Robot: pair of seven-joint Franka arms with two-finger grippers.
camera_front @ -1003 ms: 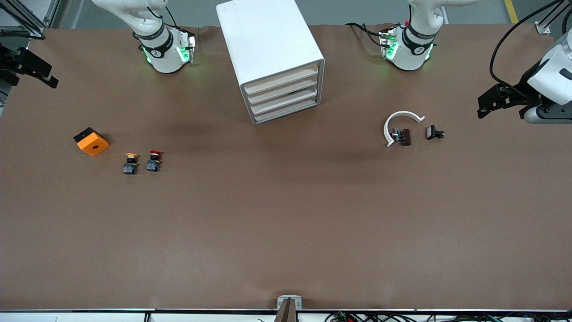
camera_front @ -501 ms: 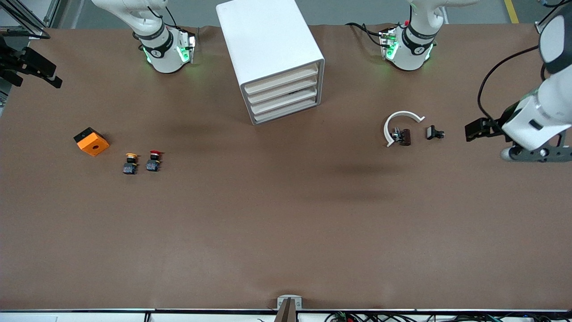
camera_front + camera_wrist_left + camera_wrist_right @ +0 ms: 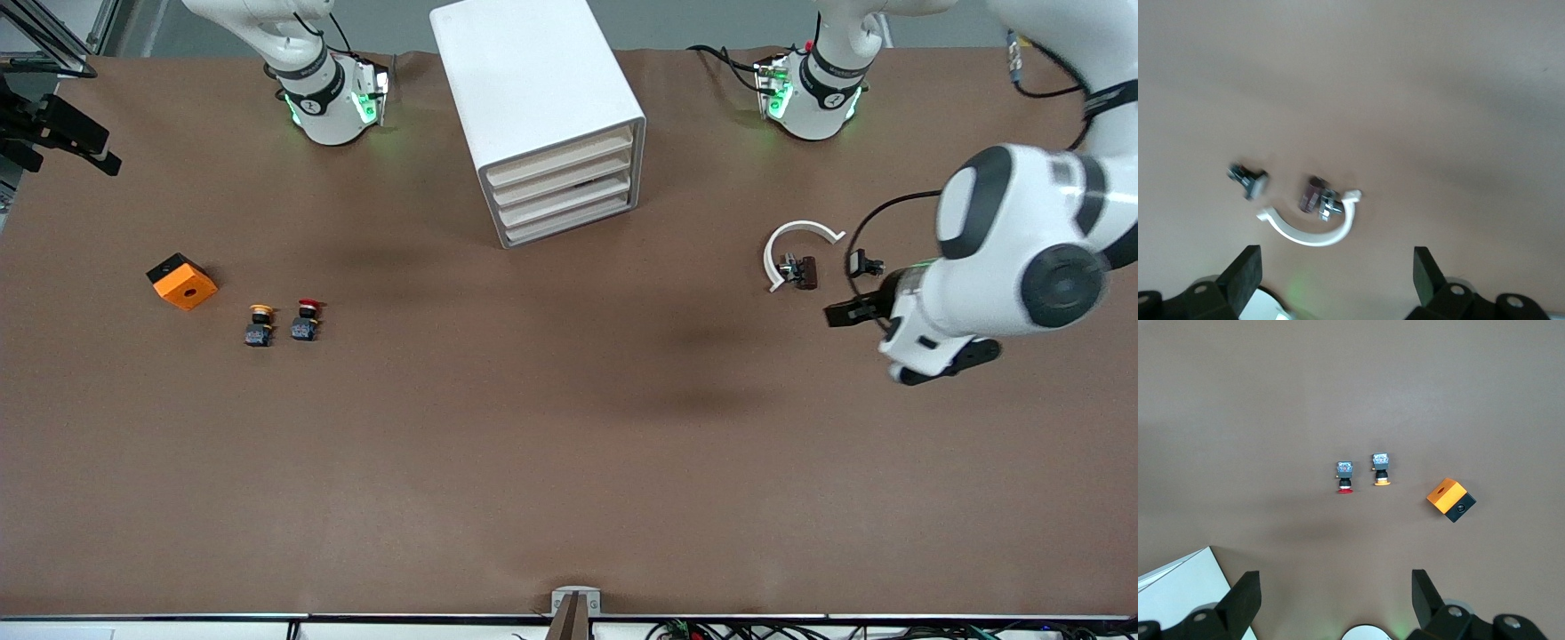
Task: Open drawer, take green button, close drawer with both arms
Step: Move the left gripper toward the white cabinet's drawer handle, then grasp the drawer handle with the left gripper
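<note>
The whole table [image 3: 569,444] is seen from high above its front edge; each wrist view looks straight down, sharing small parts near either end

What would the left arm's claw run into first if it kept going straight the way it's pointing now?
Probably just bare table: the left gripper, open, points past the white curved piece and small dark parts. Its height is hard to judge.

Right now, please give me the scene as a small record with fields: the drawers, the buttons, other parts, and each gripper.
drawer cabinet: white, four drawers, all shut
green button: not visible
red-capped button: on table beside yellow-capped button, toward right arm's end
orange box: beside those buttons
white curved part: toward left arm's end, small black part beside it
left gripper: open, empty, over table near black part
right gripper: open, empty, at table's edge
</note>
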